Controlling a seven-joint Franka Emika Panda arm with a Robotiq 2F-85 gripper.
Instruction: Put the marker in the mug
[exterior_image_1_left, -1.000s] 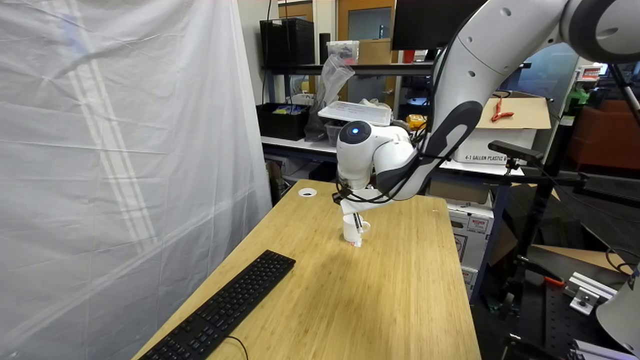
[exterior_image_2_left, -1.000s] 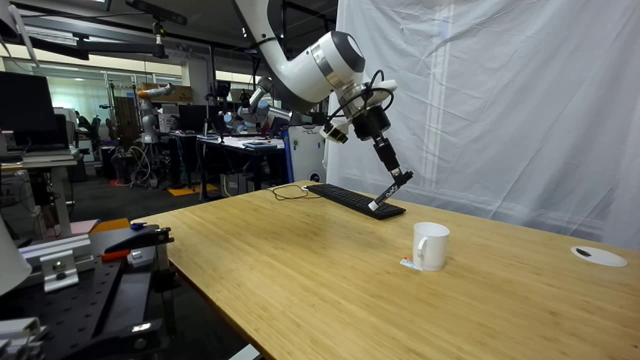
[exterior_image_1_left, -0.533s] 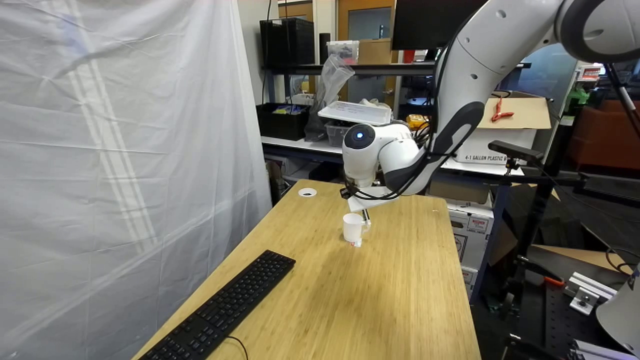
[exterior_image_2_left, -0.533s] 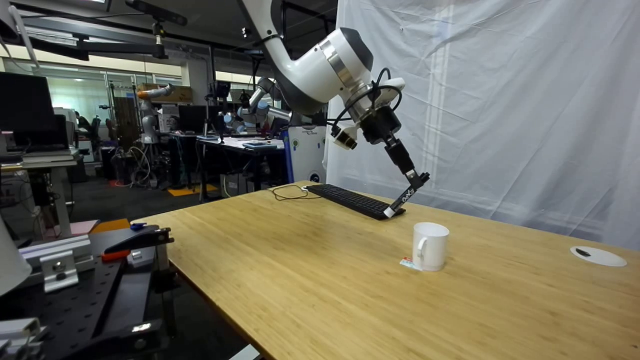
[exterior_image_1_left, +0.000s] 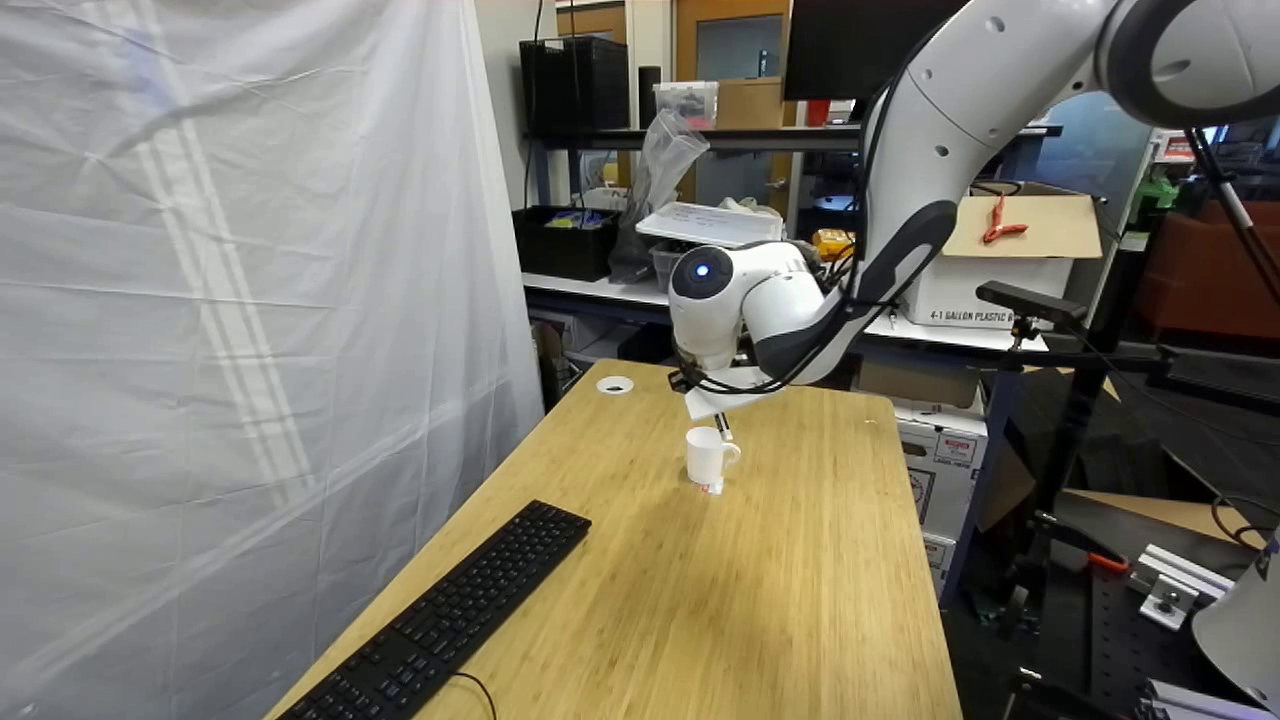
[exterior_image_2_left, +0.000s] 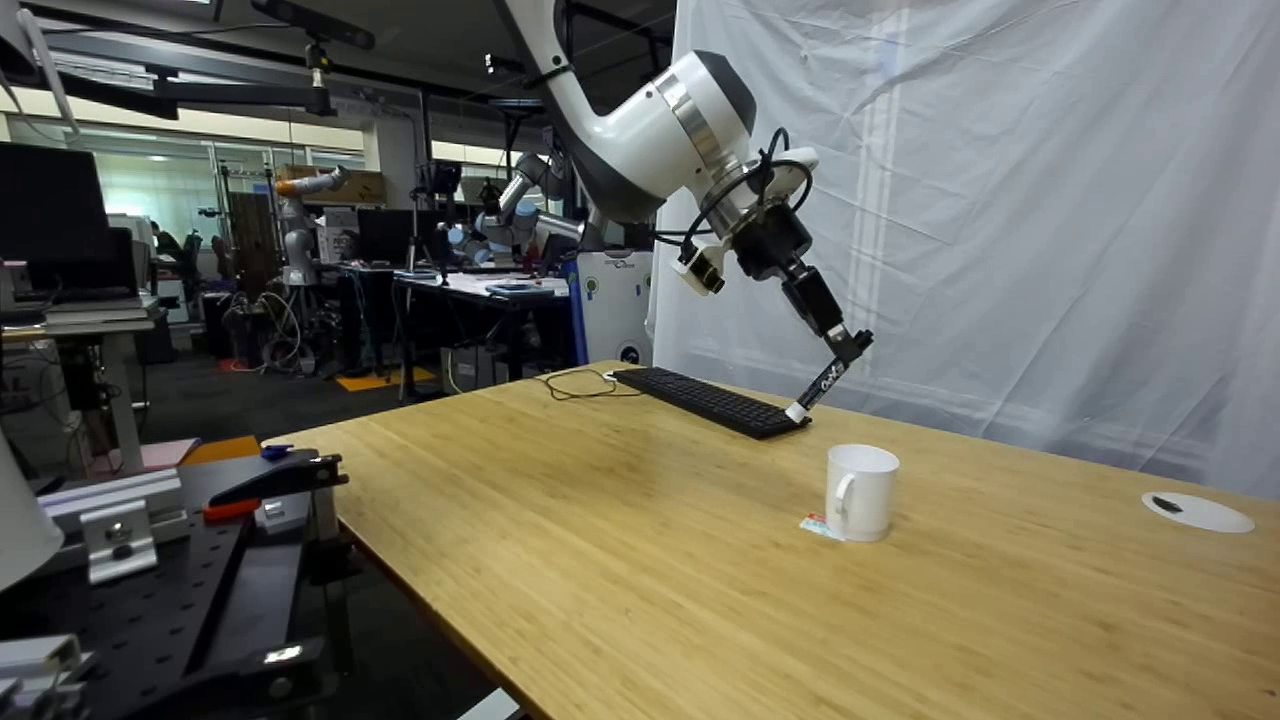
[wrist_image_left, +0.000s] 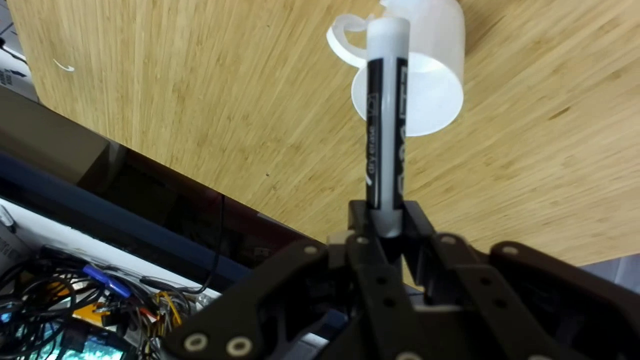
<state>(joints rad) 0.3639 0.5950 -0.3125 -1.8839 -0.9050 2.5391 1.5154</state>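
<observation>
The marker (wrist_image_left: 387, 125) is a black and grey stick with a white end. My gripper (wrist_image_left: 386, 217) is shut on its rear end, and the marker sticks out past the fingertips. In an exterior view the gripper (exterior_image_2_left: 848, 346) holds the marker (exterior_image_2_left: 823, 386) tilted above the table, its white end pointing down. The white mug (exterior_image_2_left: 862, 495) stands upright on the table, its mouth open upward. In another exterior view the marker (exterior_image_1_left: 722, 428) shows just above the handle side of the mug (exterior_image_1_left: 704, 458). In the wrist view the marker crosses in front of the mug (wrist_image_left: 437, 97), hiding part of its rim.
A black keyboard (exterior_image_1_left: 450, 610) lies along the curtain side of the table, also in an exterior view (exterior_image_2_left: 710, 400). A small red and white packet (exterior_image_2_left: 822, 525) lies against the mug's base. A flat white round piece (exterior_image_2_left: 1197, 512) sits in the table. A white curtain (exterior_image_1_left: 250, 300) hangs alongside.
My gripper has carried the marker sideways and, in the last half second, slightly up. In an exterior view the marker no longer overlaps the mug's front. The mug has not moved.
</observation>
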